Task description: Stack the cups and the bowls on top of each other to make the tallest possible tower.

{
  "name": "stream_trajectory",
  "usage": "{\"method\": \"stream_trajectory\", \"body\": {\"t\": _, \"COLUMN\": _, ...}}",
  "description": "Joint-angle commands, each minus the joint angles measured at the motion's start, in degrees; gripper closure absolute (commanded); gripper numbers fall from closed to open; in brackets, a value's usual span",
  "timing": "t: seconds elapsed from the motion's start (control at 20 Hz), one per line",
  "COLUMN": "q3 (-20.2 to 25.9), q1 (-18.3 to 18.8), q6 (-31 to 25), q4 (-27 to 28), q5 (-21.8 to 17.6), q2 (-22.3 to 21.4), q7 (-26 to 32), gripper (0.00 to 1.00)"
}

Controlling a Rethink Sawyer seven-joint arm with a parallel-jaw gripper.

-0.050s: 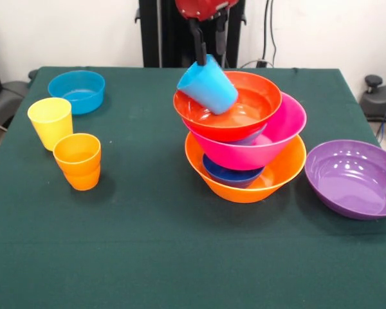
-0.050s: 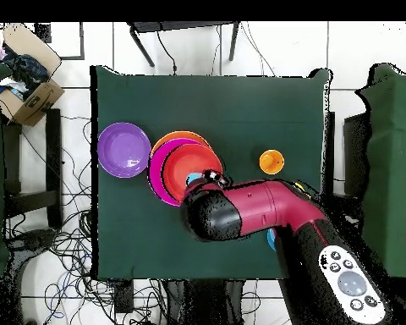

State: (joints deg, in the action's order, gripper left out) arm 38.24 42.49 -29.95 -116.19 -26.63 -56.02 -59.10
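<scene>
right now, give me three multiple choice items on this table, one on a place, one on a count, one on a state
1. Where is the purple bowl?
A. alone on the cloth beside the tower
B. on top of the tower
C. inside the yellow cup

2. How many cups stand on the cloth away from the tower?
A. none
B. two
C. four

3. How is the light blue cup?
A. upright on the cloth
B. tilted, held by the gripper over the red-orange bowl
C. lying under the pink bowl

Answers:
1. A, it sits by itself next to the orange base bowl.
2. B, the yellow cup and the orange cup.
3. B, the fingers clamp its rim and it leans.
</scene>
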Motion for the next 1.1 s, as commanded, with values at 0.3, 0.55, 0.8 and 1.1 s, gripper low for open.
{"method": "stream_trajectory", "body": {"t": 0.3, "q3": -1.93, "q1": -1.13, "q6": -4.43, "q4": -4.44, "q5": -0.03, "q2": -2.27, "q7": -4.61, "gripper": 0.00}}
{"method": "stream_trajectory", "body": {"t": 0.55, "q3": -2.11, "q1": -1.49, "q6": -3.74, "q4": -5.02, "q5": -0.07, "q2": -2.39, "q7": -5.38, "gripper": 0.00}}
{"method": "stream_trajectory", "body": {"t": 0.8, "q3": -2.09, "q1": -1.80, "q6": -4.16, "q4": -5.16, "q5": 0.32, "q2": -2.78, "q7": -5.62, "gripper": 0.00}}
{"method": "stream_trajectory", "body": {"t": 1.1, "q3": -2.06, "q1": -1.97, "q6": -4.76, "q4": -5.08, "q5": 0.84, "q2": -2.64, "q7": -5.69, "gripper": 0.00}}
